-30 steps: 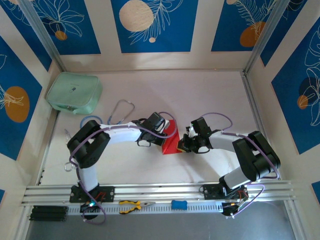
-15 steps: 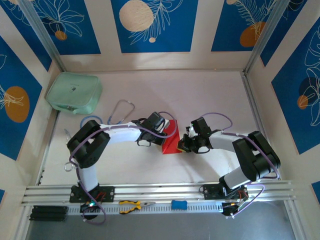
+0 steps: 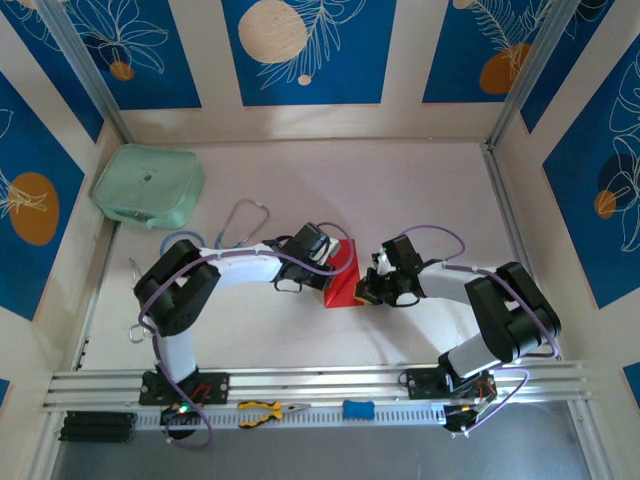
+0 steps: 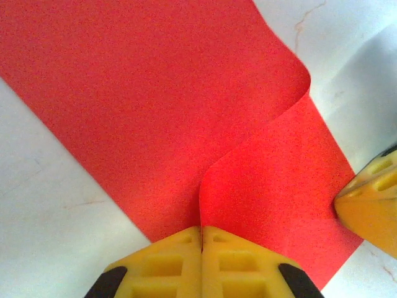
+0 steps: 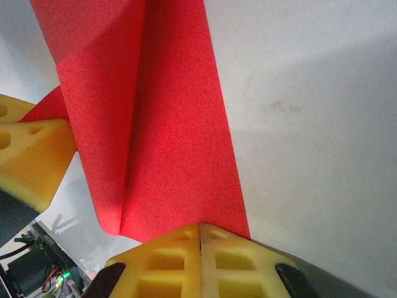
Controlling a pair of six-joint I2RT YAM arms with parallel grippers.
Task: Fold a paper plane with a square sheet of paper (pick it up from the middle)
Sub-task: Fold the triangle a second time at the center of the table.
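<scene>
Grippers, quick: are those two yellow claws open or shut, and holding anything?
Left gripper: shut, pinching the red square sheet of paper.
Right gripper: shut, pinching the same sheet.

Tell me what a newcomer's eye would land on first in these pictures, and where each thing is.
The bright red sheet of paper at the middle of the pale table stands out most, bowed up into a soft fold rather than lying flat. The yellow-fingered left end effector and right end effector are shut on it from either side. A mint-green fabric pouch sits in the far left corner.
</scene>
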